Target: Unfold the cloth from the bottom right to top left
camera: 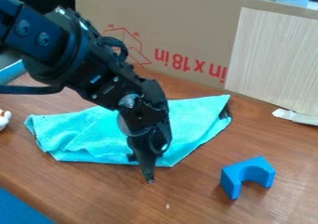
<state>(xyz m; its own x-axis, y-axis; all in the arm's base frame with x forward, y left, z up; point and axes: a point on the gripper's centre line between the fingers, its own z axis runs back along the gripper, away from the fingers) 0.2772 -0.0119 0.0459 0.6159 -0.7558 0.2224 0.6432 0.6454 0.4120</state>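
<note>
On the table (112,195), the cloth (192,121) lies before the cardboard (174,23), left of the block (231,179).

Brown table (112,190), cardboard (186,28) behind, pale board (273,60), seemingly wooden.

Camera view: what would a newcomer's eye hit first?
Most likely the bright turquoise cloth spread across the middle of the table, with the bulky black arm coming in over it from the upper left. Next, the blue arch-shaped block at lower right, and the cardboard with red print standing behind.
</note>
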